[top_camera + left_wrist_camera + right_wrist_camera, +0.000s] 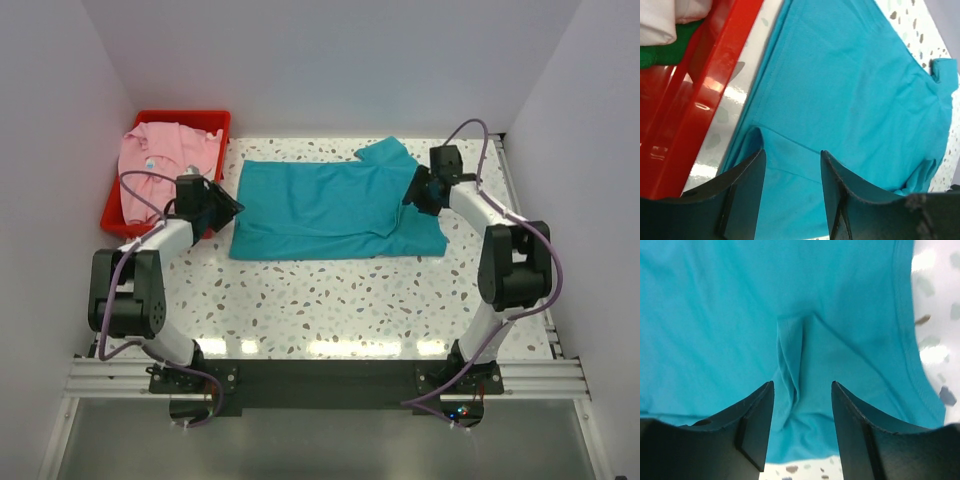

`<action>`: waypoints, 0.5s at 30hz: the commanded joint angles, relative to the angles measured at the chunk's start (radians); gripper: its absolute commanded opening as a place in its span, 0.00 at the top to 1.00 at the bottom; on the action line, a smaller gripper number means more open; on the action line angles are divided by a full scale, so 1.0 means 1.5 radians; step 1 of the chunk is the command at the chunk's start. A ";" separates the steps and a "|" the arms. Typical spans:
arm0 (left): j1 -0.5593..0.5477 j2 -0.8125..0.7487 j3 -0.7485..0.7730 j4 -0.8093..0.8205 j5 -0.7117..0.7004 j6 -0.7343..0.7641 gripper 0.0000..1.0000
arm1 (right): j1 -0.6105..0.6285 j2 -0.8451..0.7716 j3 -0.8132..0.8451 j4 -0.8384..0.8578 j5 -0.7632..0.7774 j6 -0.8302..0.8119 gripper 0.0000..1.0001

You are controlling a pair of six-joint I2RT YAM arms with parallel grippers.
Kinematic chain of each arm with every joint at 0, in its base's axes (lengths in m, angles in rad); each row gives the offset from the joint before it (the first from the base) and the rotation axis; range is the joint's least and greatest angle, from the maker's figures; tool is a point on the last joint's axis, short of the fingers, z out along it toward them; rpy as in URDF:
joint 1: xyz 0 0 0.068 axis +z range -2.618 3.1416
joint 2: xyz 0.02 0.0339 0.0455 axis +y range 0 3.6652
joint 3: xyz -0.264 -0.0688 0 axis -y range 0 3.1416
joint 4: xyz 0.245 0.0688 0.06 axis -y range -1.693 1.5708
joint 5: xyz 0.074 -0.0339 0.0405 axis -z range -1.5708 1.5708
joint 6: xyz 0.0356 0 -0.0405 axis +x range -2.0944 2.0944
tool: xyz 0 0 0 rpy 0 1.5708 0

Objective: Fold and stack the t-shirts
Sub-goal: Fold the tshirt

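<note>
Limp, light and likely to sag, the teal shirt [335,210] lies across the table's [330,300] far middle, best pinched at its end hems, where the left gripper [233,207] and right gripper [409,194] hover open and empty.

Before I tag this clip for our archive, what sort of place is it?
Likely a robotics lab test cell: left arm and right arm bolted at a white-walled speckled table, teal t-shirt spread out, red bin.
</note>
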 commanded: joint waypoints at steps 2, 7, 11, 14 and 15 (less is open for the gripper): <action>-0.024 -0.064 -0.023 0.007 -0.011 0.016 0.49 | 0.043 -0.064 -0.076 0.045 0.008 0.005 0.51; -0.062 -0.088 -0.051 0.008 -0.025 0.017 0.52 | 0.083 -0.037 -0.091 0.067 0.015 0.022 0.53; -0.081 -0.087 -0.064 0.013 -0.027 0.018 0.53 | 0.095 -0.020 -0.084 0.064 0.028 0.026 0.53; -0.084 -0.087 -0.072 0.016 -0.026 0.019 0.54 | 0.097 -0.014 -0.083 0.060 0.036 0.027 0.55; -0.085 -0.086 -0.073 0.016 -0.026 0.021 0.55 | 0.097 -0.013 -0.081 0.058 0.039 0.028 0.56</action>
